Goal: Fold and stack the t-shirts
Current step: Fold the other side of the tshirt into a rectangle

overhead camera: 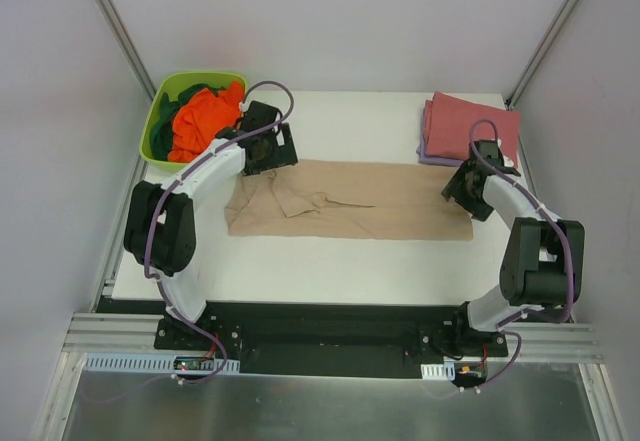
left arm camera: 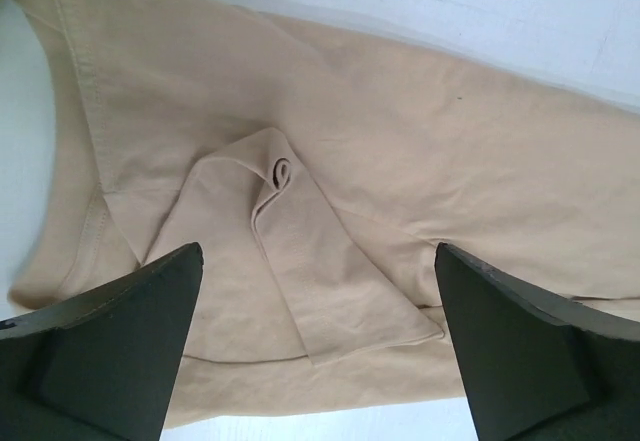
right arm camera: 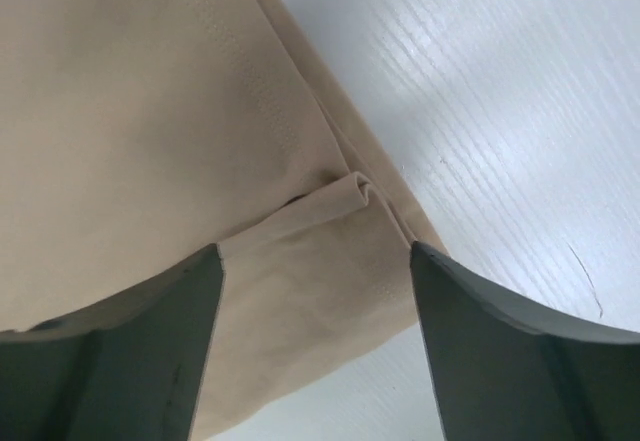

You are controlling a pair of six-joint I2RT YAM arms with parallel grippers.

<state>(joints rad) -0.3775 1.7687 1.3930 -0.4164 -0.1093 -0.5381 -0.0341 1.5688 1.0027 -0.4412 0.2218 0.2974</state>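
Top view: lime tub [overhead camera: 152, 126] at the tabletop's [overhead camera: 330, 261] far-left corner holds orange shirt [overhead camera: 203, 121] on dark green shirt [overhead camera: 190, 94]. Tan shirt [overhead camera: 350, 201] lies mid-tabletop, folded into a long band. Dusty red shirt [overhead camera: 470, 126] is stacked on lavender shirt [overhead camera: 426, 157] far right. Left wrist: left tool [left arm camera: 315, 253] spread wide, empty, above tan shirt's rumpled end. Right wrist: right tool [right arm camera: 315, 249] parted, empty, over its edge.

My right gripper [right arm camera: 312, 251]: dark fingers [right arm camera: 130, 361] stand spread apart at 5 and 7 o'clock. Tan-beige soft cloth t-shirt [right arm camera: 150, 111] fills 7 to 12 o'clock, with a small curled fold [right arm camera: 355, 193] on its edge at centre. White wood-grain table [right arm camera: 500, 111] lies from 1 to 5 o'clock.
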